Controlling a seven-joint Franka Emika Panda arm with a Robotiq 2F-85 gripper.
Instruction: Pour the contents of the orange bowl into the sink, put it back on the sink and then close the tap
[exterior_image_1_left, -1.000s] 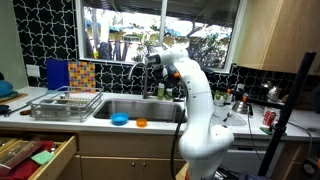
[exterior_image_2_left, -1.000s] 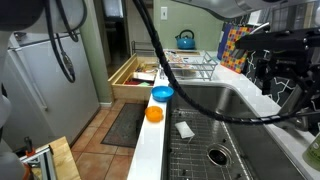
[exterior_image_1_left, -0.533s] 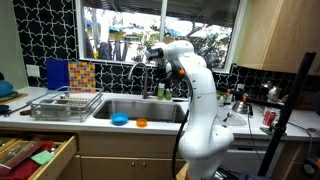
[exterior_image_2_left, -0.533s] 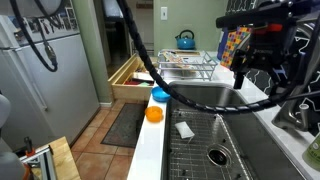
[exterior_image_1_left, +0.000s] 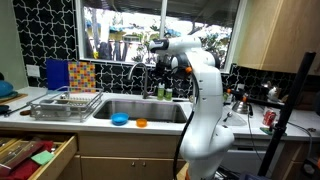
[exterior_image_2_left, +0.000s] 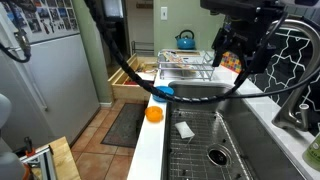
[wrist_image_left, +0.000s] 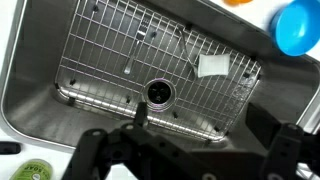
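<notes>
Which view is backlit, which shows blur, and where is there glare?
In an exterior view the bright window backlights the white robot arm; in the wrist view the dark jaws are blurred, and the rectangular stainless-steel sink shines with reflected light.

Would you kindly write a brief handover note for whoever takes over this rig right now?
Tool: open, empty, high over the sink, near the tap.
Orange bowl: upright on the counter edge, beside the blue bowl.
Done: bowl seems set down; whether it was emptied cannot be told.
Left: probably closing the tap.
</notes>
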